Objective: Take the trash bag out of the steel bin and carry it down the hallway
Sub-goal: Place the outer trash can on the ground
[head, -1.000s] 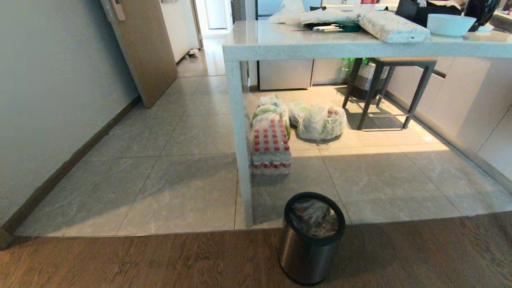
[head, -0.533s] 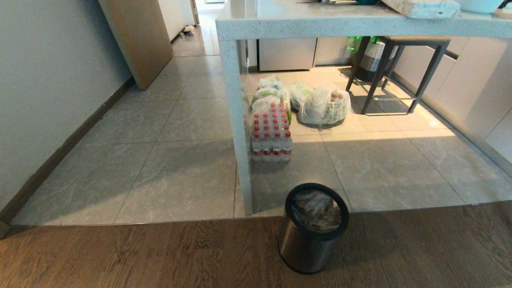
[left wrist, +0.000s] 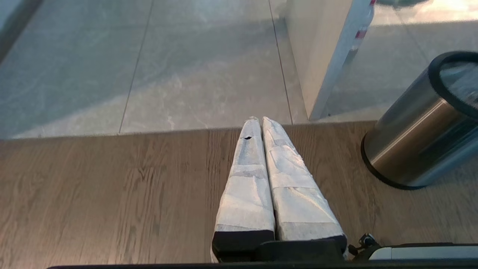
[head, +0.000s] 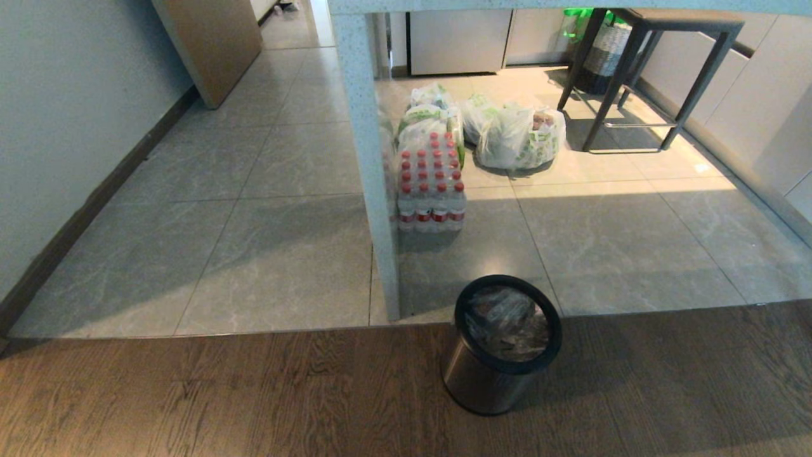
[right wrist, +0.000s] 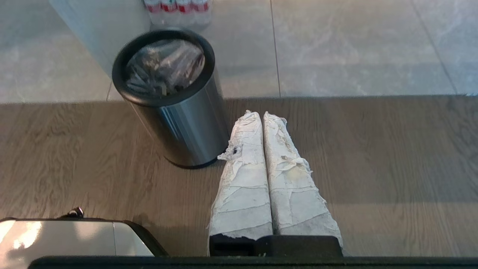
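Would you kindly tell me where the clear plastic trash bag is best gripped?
Probably at the loose crinkled film of the clear plastic trash bag just inside the black rim of the round steel bin, coming straight down from above: the bin stands upright, mouth open upward, steel walls enclosing everything else.

The left claw hangs low with its two white-wrapped fingers pressed together, holding nothing. The right claw matches it, fingers closed and empty, pointing forward and down.

From our head we look forward and down across the floor, while both wrist cameras hang low over the wood facing ahead, all three sharing the steel bin.
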